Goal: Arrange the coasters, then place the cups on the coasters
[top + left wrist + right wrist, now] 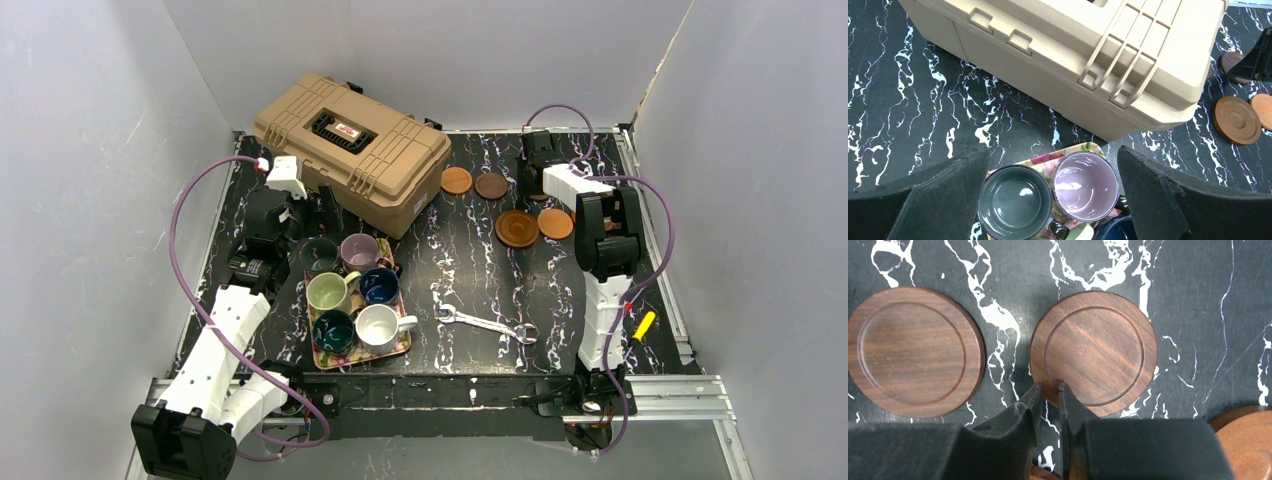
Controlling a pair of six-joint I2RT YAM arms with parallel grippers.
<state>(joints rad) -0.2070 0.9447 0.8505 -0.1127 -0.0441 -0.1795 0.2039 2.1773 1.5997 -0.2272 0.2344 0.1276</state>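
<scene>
The dark coaster [1093, 352] lies flat on the desk [1198, 315], its near rim touching the tips of my right gripper [1049, 390]. The jaws are nearly clenched, only a slit apart; whether they pinch it I cannot tell.

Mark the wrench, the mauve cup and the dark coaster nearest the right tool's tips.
wrench [487, 323]: top view, middle of its shaft.
mauve cup [1086, 186]: left wrist view, inside bottom.
dark coaster [1093, 352]: right wrist view, centre of its recess.
</scene>
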